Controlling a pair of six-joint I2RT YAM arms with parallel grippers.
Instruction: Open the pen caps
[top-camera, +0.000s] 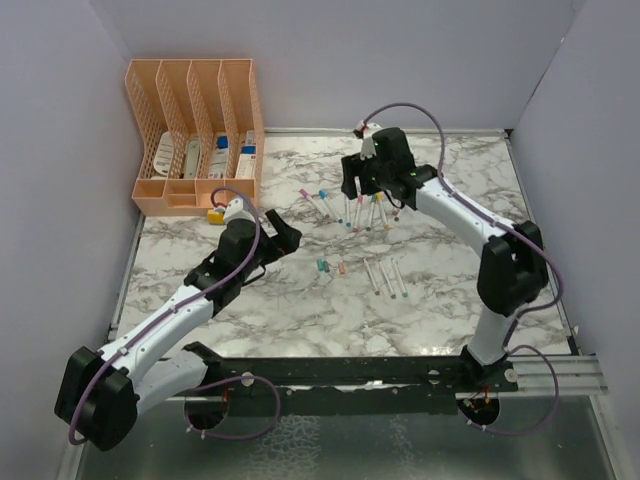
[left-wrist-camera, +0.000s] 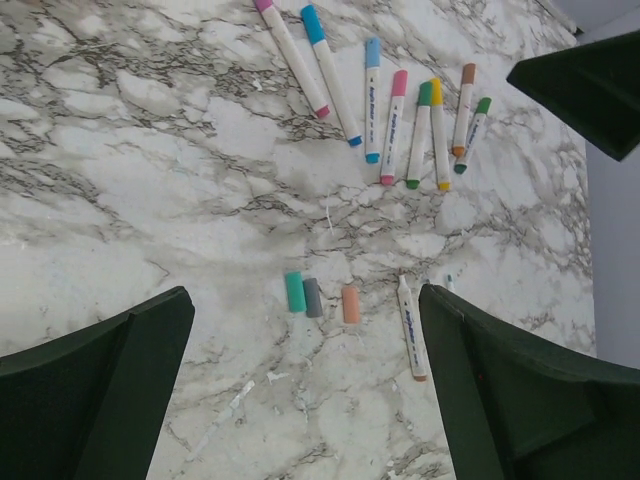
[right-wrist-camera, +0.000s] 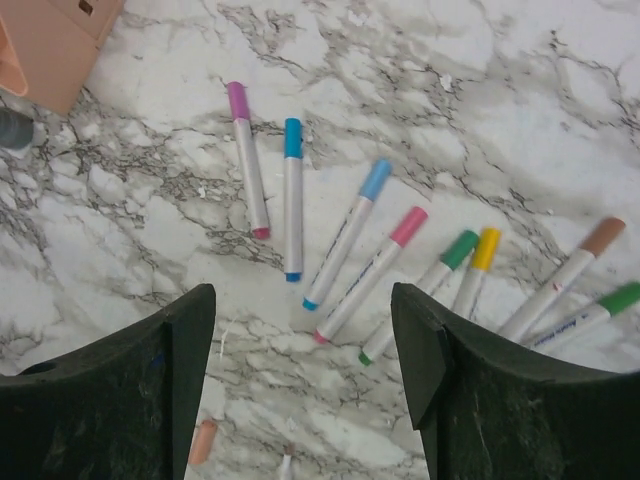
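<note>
Left pincer (left-wrist-camera: 305, 300) apart, empty; right pincer (right-wrist-camera: 302, 295) apart, empty, covering brown pen (right-wrist-camera: 560, 282) end.

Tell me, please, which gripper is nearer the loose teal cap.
Left. The left gripper is just left of the teal cap; the right gripper hovers farther back, over capped pens.

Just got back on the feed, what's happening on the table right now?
Pen uncapping is partway through. Three loose caps lie in a cluster with three pens beside them, while eight capped pens lie in a fanned row. The right claw hangs open over that row, and the left claw is open, pointed at the caps. Neither holds anything.
</note>
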